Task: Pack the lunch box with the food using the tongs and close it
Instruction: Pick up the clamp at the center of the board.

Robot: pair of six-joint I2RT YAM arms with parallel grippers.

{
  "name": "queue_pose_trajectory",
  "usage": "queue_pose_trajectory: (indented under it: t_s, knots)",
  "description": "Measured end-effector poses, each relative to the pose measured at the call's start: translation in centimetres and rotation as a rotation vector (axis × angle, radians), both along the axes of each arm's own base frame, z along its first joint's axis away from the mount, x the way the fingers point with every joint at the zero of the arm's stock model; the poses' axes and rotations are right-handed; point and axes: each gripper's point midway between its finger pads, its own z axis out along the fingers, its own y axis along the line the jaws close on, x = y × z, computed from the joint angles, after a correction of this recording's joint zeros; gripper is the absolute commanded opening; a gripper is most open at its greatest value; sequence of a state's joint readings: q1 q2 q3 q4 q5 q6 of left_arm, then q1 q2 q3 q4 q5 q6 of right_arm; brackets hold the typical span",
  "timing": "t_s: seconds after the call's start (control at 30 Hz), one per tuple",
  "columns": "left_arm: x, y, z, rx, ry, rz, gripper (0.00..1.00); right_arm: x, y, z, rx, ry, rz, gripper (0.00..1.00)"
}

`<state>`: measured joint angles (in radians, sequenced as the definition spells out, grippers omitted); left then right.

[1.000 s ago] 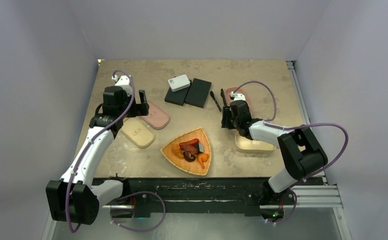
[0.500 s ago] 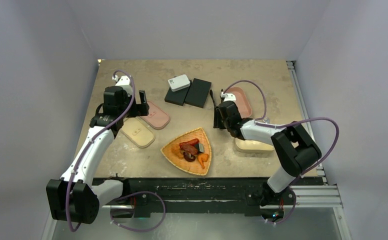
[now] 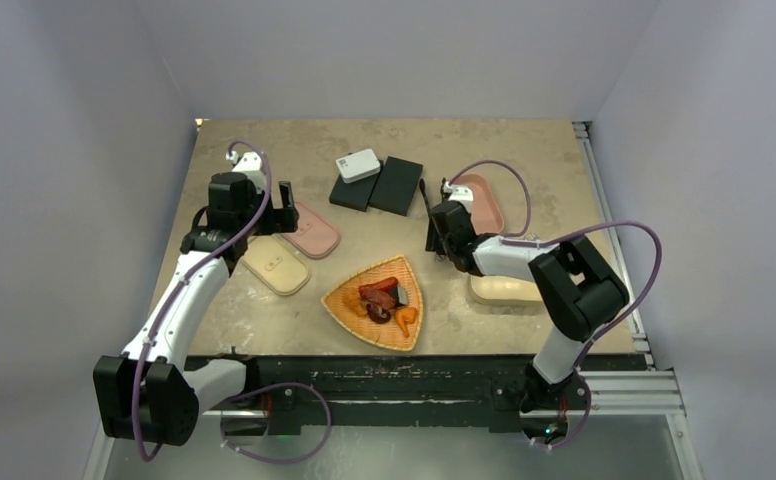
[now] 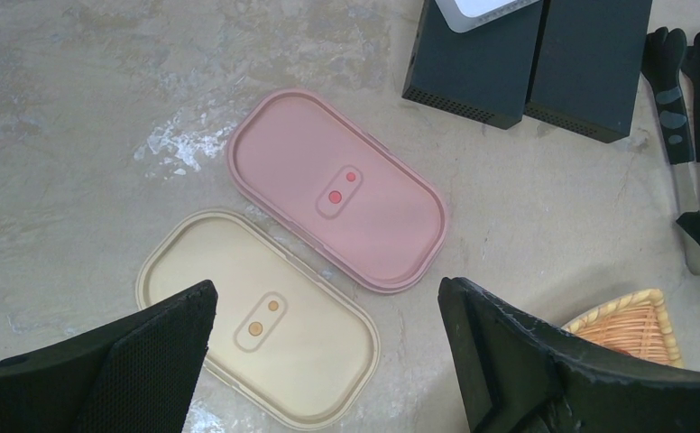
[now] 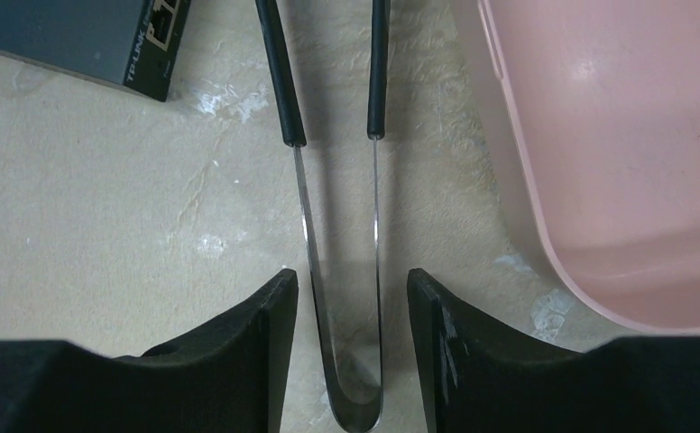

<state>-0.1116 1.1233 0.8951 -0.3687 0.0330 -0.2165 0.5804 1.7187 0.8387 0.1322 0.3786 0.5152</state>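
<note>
**Arm pose.** The left arm is bent at the elbow and reaches forward. The left gripper (image 4: 328, 289) hangs above two lids, its jaws spread wide and holding nothing. The right arm is folded sharply, with the forearm running across toward the table centre. The right gripper (image 5: 351, 280) is low over the tongs (image 5: 342, 271), half spread, with one finger on each side of their closed bend. A gap shows at one finger. The other lies just beside the metal, and contact cannot be determined.

**Location.** The tongs lie on the table (image 3: 264, 150) between the black boxes (image 3: 379, 185) and the pink box (image 5: 617, 135). The food (image 3: 384, 298) sits in the wicker tray (image 3: 349, 310).

**Obscured.**
- The tongs' black ends are cut off at the top of the right wrist view.
- The right forearm partly covers the cream box (image 3: 504, 292).
- The food pieces are small but can be told apart.

**Materials.**
- Tongs: thin shiny strips joined in a U, with matt black sleeves.
- Pink box: smooth, glossy, with rounded walls.
- Pink lid (image 4: 337, 194) and cream lid (image 4: 256, 316): oval, each with a recessed slot holding two dots.
- Tray: woven and triangular.
- Table: mottled and stone-like.
</note>
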Motion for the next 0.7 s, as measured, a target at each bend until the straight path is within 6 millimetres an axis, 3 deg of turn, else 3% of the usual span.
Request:
queue_pose_trajectory:
  t_s: [0.23, 0.43, 0.7]
  knots:
    - [0.0, -0.2, -0.1, -0.005, 0.002, -0.007, 0.94, 1.1, 0.1, 0.0, -0.004, -0.034, -0.026, 0.48]
    - [0.0, -0.2, -0.1, -0.007, 0.004, -0.011, 0.94, 2.4, 0.3, -0.2, -0.016, -0.051, -0.047, 0.39]
    - [0.0, -0.2, -0.1, -0.007, 0.005, -0.01, 0.94, 2.5, 0.1, 0.3, -0.033, -0.057, -0.048, 0.31]
